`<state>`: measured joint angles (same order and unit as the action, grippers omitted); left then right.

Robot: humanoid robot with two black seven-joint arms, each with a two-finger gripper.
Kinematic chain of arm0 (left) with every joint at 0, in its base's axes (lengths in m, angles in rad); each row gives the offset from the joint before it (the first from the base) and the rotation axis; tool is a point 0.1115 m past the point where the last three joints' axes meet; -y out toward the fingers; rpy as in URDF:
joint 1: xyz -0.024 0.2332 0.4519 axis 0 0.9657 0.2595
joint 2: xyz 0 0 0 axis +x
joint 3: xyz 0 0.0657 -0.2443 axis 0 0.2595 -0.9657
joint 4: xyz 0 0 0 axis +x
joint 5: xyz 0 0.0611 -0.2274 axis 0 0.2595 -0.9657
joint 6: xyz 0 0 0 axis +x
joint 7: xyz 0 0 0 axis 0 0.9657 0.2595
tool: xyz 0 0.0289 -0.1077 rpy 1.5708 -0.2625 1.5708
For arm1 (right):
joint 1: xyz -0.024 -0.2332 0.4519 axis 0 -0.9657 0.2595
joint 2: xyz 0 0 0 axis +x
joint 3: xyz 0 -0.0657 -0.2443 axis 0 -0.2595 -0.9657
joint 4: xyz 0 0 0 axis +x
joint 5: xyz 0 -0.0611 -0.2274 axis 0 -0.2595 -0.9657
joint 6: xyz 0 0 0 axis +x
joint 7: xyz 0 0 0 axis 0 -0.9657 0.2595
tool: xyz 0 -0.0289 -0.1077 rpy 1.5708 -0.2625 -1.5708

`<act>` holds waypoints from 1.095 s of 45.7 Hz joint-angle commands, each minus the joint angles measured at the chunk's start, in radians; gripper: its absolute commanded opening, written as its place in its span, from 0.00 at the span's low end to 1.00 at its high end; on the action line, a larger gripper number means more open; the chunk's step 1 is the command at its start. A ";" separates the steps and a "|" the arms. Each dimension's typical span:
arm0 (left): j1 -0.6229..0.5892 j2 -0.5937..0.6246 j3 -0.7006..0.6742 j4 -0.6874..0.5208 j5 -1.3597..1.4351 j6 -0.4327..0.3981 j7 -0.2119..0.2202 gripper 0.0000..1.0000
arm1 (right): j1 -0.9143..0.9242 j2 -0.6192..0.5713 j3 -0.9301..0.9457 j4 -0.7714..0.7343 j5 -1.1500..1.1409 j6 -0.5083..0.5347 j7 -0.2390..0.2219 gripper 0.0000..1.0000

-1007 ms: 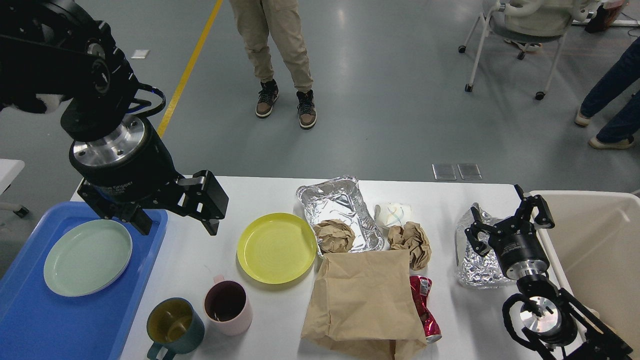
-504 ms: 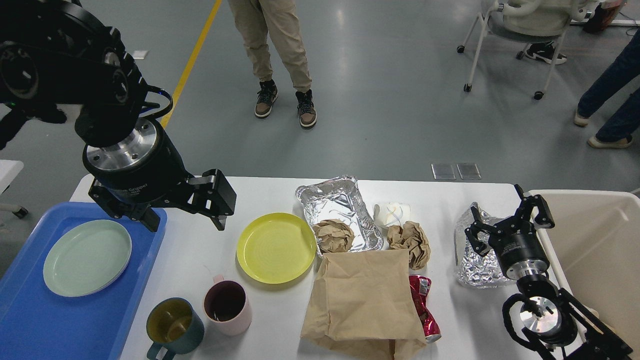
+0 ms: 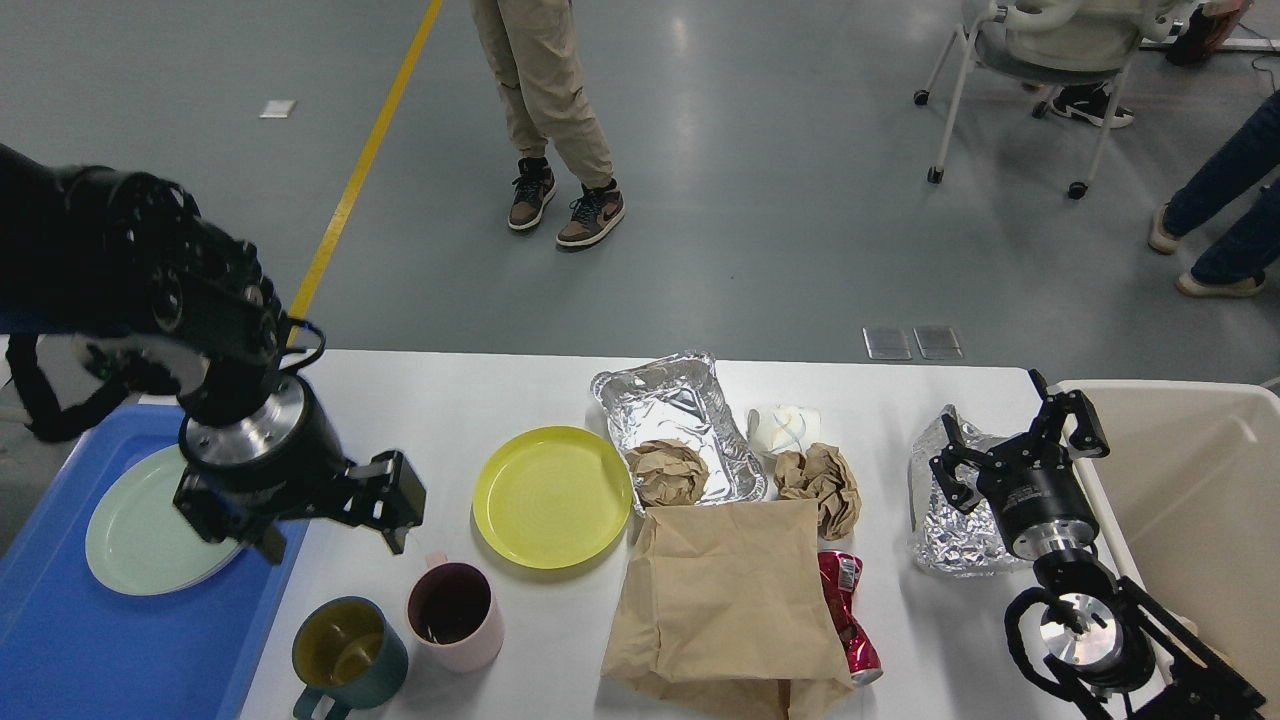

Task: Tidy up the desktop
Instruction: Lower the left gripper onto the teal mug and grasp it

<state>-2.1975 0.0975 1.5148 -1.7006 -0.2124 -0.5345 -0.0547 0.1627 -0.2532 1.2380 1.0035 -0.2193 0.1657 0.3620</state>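
Change: since the earlier frames the left gripper (image 3: 330, 522) has dropped from above the desktop's far-left part to still high over its left edge, well above the cups; the right gripper (image 3: 1015, 450) has not shifted.
Left gripper: fingers spread wide, holding nothing, hanging over the seam between the blue tray (image 3: 60, 640) and the desktop (image 3: 450, 400).
Nearest things: the pink cup (image 3: 455, 613) sits just beside and nearer the front edge; the dark green cup (image 3: 348, 655) stands close to it at the front-left.
Further out: the pale green plate (image 3: 135, 540) lies in the tray; the yellow plate (image 3: 552, 496) lies left of centre.
Right gripper: fingers open, empty, over the crumpled foil (image 3: 950, 545) near the right edge, beside the beige bin (image 3: 1190, 480).
Centre: foil tray (image 3: 680, 410), paper balls (image 3: 668, 472), brown bag (image 3: 725, 600) and crushed red can (image 3: 848, 615) remain uncleared.
Risk: a descent slightly off-line would likely strike the pink cup's rim and tip it, or nudge it into the green cup.
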 commanded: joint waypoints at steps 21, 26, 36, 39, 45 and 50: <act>0.461 0.226 -0.021 0.130 0.169 0.349 0.001 0.94 | 0.000 0.000 0.000 0.000 0.000 0.000 0.000 1.00; 0.527 0.249 -0.057 0.165 0.214 0.364 0.001 0.93 | 0.000 0.000 0.000 0.000 0.000 0.000 0.000 1.00; 0.605 0.245 -0.119 0.199 0.234 0.421 0.001 0.93 | 0.000 0.000 0.000 0.000 0.000 0.000 0.000 1.00; 0.617 0.240 -0.130 0.203 0.235 0.424 -0.001 0.92 | 0.000 0.000 0.000 0.000 0.000 0.000 0.000 1.00; 0.656 0.217 -0.147 0.226 0.235 0.444 0.001 0.89 | 0.000 0.000 0.000 0.000 0.000 0.000 0.000 1.00; 0.660 0.215 -0.143 0.231 0.237 0.470 0.003 0.71 | 0.000 0.000 0.000 -0.002 0.000 0.000 0.000 1.00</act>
<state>-1.5447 0.3167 1.3711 -1.4760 0.0230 -0.0890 -0.0547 0.1626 -0.2531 1.2377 1.0032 -0.2194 0.1657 0.3620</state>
